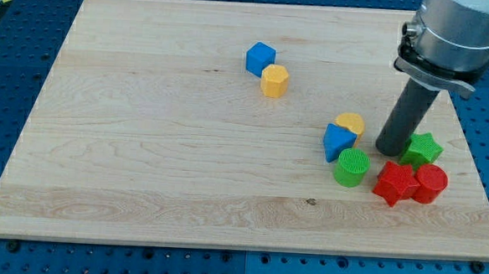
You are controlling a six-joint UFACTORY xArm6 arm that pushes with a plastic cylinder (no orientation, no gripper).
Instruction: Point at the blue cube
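The blue cube (260,58) sits near the view's top centre of the wooden board (143,148), touching a yellow hexagonal block (274,81) at its lower right. My tip (390,150) is far to the cube's lower right, at the view's right. The tip stands just left of a green star block (424,150) and right of a yellow heart-like block (351,122) and a blue triangular block (338,142).
A green cylinder (352,168) lies below the blue triangular block. A red star block (395,183) and a red cylinder (430,183) lie below the tip, near the board's right edge. Blue perforated table surrounds the board.
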